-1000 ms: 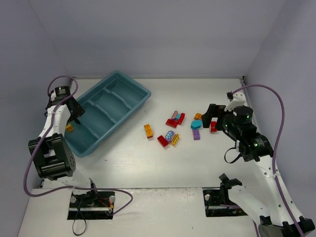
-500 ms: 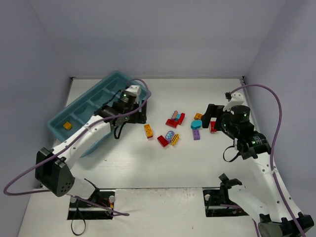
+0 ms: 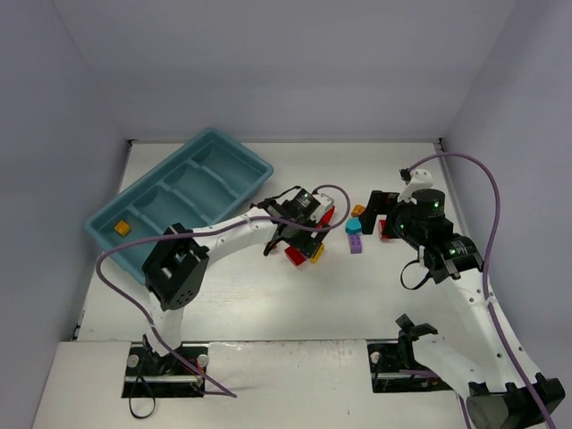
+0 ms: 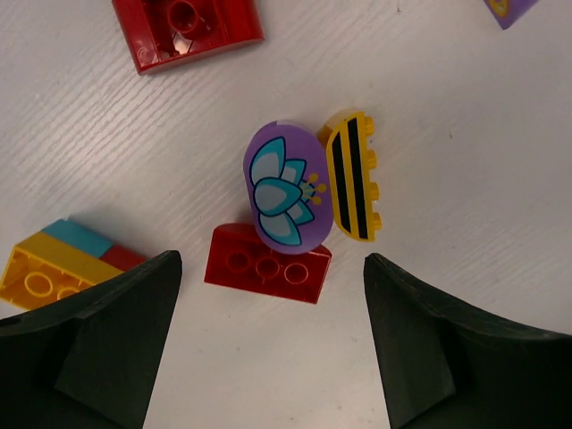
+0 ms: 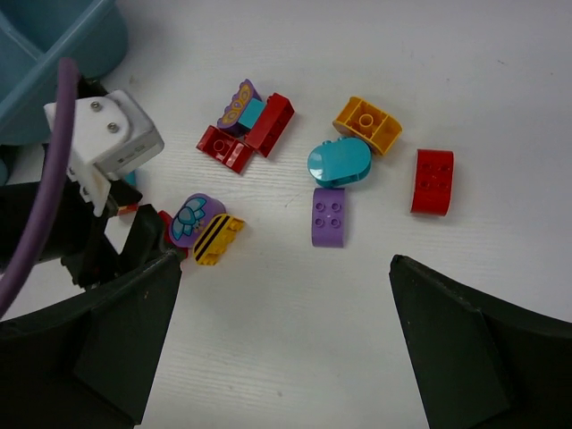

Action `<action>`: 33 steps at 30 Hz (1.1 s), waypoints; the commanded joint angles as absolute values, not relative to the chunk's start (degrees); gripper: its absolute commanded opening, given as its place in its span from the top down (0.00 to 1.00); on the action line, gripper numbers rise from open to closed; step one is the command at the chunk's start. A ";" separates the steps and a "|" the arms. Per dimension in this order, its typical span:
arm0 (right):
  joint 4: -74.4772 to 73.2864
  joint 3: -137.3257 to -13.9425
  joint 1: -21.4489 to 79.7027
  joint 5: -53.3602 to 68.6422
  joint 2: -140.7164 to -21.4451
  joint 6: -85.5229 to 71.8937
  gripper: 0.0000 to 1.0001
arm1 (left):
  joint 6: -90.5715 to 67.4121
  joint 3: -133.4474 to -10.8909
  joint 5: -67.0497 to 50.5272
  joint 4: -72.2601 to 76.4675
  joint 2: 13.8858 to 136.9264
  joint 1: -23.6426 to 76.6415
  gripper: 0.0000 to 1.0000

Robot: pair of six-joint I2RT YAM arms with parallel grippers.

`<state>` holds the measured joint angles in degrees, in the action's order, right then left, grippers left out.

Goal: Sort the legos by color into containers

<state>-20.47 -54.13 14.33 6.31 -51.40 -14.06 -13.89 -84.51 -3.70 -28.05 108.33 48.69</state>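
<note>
Left gripper (image 4: 270,268) jaws apart above purple flower lego (image 4: 281,183), center frame. Right gripper (image 5: 284,268) jaws apart, right side. 1 orange lego (image 3: 121,228) in tray's (image 3: 266,167) far-left compartment.

Left wrist: red curved plastic brick (image 4: 188,31) was cut by the top edge, purple piece (image 4: 511,5) clipped at the corner. Yellow-teal-red brick stack (image 4: 49,268) sat partly behind a finger (image 4: 98,349) of the left hand (image 4: 270,286). Right wrist: teal-blue plastic tray (image 5: 94,40) was cropped top-left.
</note>
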 commanded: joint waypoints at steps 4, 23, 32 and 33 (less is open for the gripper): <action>-17.75 -53.44 14.41 7.29 -49.31 -13.71 0.00 | -8.62 -90.26 -6.85 -30.23 111.61 48.34 0.24; -17.67 -53.79 14.41 7.82 -50.89 -12.75 0.00 | -8.52 -89.12 -5.19 -33.84 116.02 48.25 0.38; -17.75 -54.14 14.41 7.73 -50.62 -12.48 0.00 | -9.23 -90.87 -0.62 -37.26 105.75 47.99 0.73; -17.75 -54.23 14.41 7.73 -50.45 -12.48 0.00 | -9.40 -92.18 -0.35 -38.14 104.51 47.47 0.73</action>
<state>-20.58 -53.01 14.33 6.98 -50.50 -13.23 -9.02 -87.70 -3.22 -35.64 113.45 48.40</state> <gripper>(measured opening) 0.999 0.566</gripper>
